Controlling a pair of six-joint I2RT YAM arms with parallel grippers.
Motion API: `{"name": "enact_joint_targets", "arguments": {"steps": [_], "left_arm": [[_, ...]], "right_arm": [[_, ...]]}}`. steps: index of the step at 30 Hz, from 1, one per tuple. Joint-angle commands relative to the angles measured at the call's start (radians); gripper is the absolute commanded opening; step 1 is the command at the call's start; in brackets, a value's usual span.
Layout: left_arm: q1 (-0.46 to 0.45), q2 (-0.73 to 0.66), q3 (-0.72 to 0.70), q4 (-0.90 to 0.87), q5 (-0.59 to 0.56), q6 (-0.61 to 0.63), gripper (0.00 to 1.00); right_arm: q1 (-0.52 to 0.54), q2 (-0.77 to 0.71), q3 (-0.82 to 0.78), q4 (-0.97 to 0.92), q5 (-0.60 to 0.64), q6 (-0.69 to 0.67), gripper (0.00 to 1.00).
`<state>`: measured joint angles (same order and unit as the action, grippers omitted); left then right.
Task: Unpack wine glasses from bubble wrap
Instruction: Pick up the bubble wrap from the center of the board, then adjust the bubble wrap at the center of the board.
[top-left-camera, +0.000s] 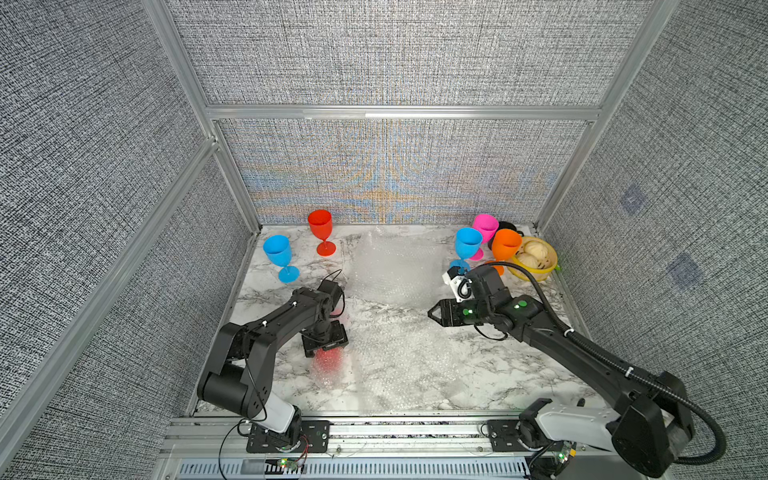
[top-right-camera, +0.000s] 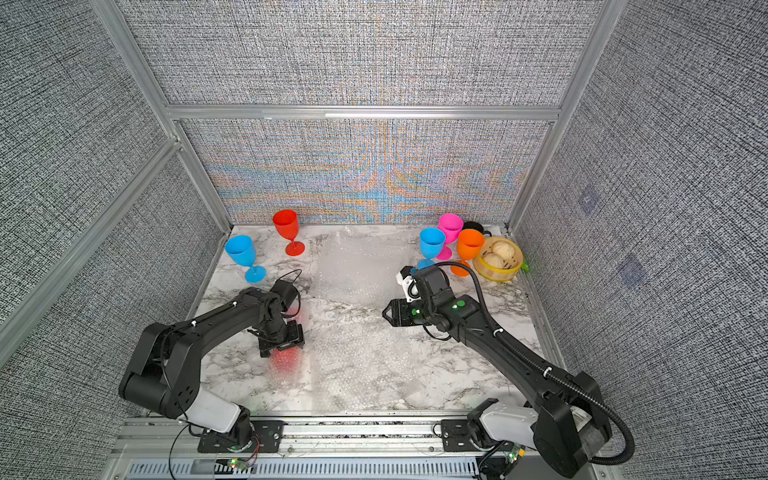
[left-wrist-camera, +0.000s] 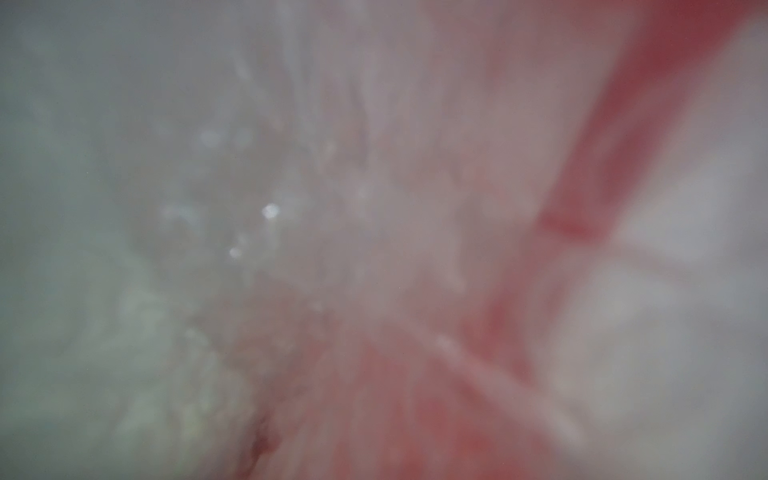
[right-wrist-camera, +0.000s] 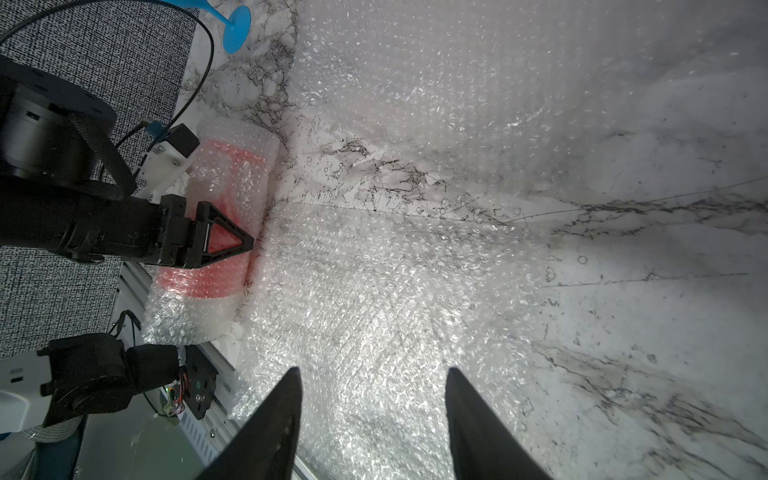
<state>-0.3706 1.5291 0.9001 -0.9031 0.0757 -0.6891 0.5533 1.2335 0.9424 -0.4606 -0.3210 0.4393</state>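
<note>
Tackling the last wrapped red glass (top-left-camera: 326, 365), the left gripper (top-left-camera: 327, 351) is down over it, grip unclear. The right gripper (right-wrist-camera: 372, 374) hangs empty, jaws apart; next should come peeling the wrap (right-wrist-camera: 187, 316).

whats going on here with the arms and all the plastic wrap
Two robot arms are unpacking plastic goblets. The left claw is down on the wrapped red goblet near the front of the table; its grip can't be made out. The right claw hangs open over loose bubble wrap sheets. Five stand bare at the back: a blue goblet and red goblet on the left, a second blue goblet, pink goblet and orange goblet on the right.
</note>
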Motion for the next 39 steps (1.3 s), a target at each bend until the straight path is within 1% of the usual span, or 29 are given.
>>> {"name": "enact_joint_targets", "arguments": {"steps": [1,4,8,10,13,16,20,24,27,30,32,33,37,39], "left_arm": [[0.002,-0.040,0.035,-0.061,-0.037,0.009,0.76],[0.003,-0.076,0.072,-0.106,-0.056,0.013,0.76],[0.002,-0.119,0.143,-0.158,-0.045,0.008,0.76],[0.001,-0.142,0.176,-0.166,-0.011,-0.001,0.76],[-0.018,-0.169,0.209,-0.141,0.085,-0.055,0.76],[-0.077,-0.170,0.234,-0.094,0.122,-0.138,0.76],[-0.175,-0.125,0.228,0.033,0.188,-0.295,0.76],[-0.301,-0.046,0.228,0.167,0.206,-0.417,0.76],[-0.355,0.019,0.216,0.231,0.223,-0.469,0.76],[-0.361,0.065,0.194,0.255,0.244,-0.483,0.76],[-0.359,0.073,0.191,0.246,0.227,-0.470,0.76],[-0.356,0.073,0.193,0.235,0.216,-0.461,0.76],[-0.347,0.048,0.206,0.195,0.183,-0.427,0.76],[-0.343,0.033,0.209,0.180,0.168,-0.411,0.76]], "right_arm": [[0.003,-0.009,-0.002,-0.001,0.000,0.008,0.57],[0.005,-0.015,0.001,-0.004,0.002,0.008,0.57],[0.008,-0.015,0.011,-0.014,0.006,0.007,0.57],[0.008,-0.015,0.019,-0.025,0.014,0.002,0.57],[0.007,-0.016,0.027,-0.030,0.020,-0.001,0.57],[0.009,-0.011,0.031,-0.034,0.029,-0.001,0.57],[0.008,-0.004,0.032,-0.032,0.036,0.013,0.57],[0.008,0.013,0.032,-0.034,0.031,0.016,0.57],[0.011,0.029,0.023,-0.032,0.027,0.018,0.57],[0.032,0.056,0.006,-0.005,0.001,0.030,0.56],[0.063,0.104,0.018,-0.016,0.001,0.027,0.55],[0.082,0.135,0.021,-0.022,0.006,0.026,0.54],[0.149,0.243,0.016,0.016,-0.049,0.038,0.51],[0.167,0.305,0.019,0.035,-0.082,0.046,0.51]]}}
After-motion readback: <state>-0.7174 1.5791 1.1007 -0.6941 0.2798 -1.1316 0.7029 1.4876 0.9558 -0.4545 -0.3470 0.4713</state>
